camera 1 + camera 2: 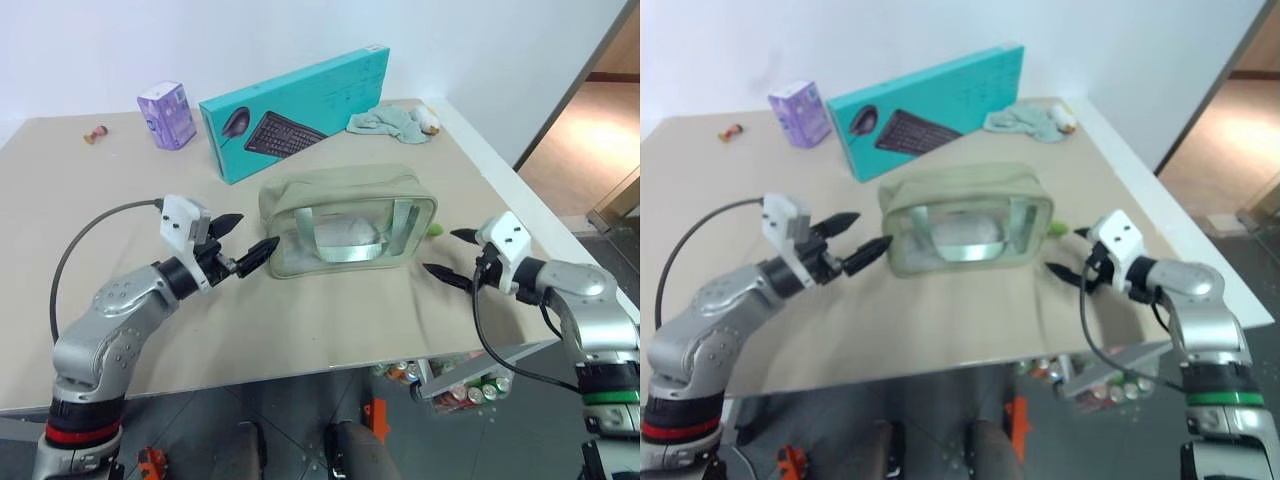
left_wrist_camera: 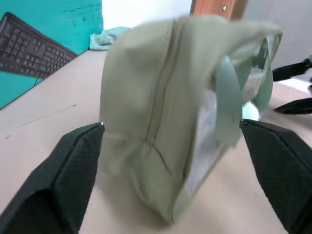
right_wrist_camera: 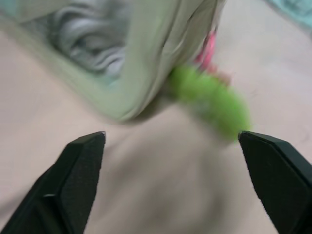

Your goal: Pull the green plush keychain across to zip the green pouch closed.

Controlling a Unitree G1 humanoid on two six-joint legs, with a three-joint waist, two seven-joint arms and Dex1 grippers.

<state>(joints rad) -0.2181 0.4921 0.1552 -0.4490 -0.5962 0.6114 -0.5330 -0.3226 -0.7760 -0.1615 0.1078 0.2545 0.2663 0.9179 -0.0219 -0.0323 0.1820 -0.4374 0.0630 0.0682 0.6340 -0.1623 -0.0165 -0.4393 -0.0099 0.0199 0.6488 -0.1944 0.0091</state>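
Observation:
The green pouch (image 1: pixel 345 220) stands upright in the middle of the table, its clear side panel and two pale straps facing me. Its zipper (image 2: pixel 161 92) runs along the top. The green plush keychain (image 1: pixel 436 229) lies on the table at the pouch's right end, with a bit of reddish cord (image 3: pixel 208 46) above it in the right wrist view. My left gripper (image 1: pixel 257 232) is open just off the pouch's left end and holds nothing. My right gripper (image 1: pixel 440 251) is open just in front of the keychain, apart from it.
A long teal keyboard box (image 1: pixel 295 110) stands behind the pouch, with a purple carton (image 1: pixel 167 115) to its left and a pale teal cloth (image 1: pixel 390 122) at the back right. The table's right edge (image 1: pixel 520 190) is close to my right arm. Cans (image 1: pixel 470 385) sit below the front edge.

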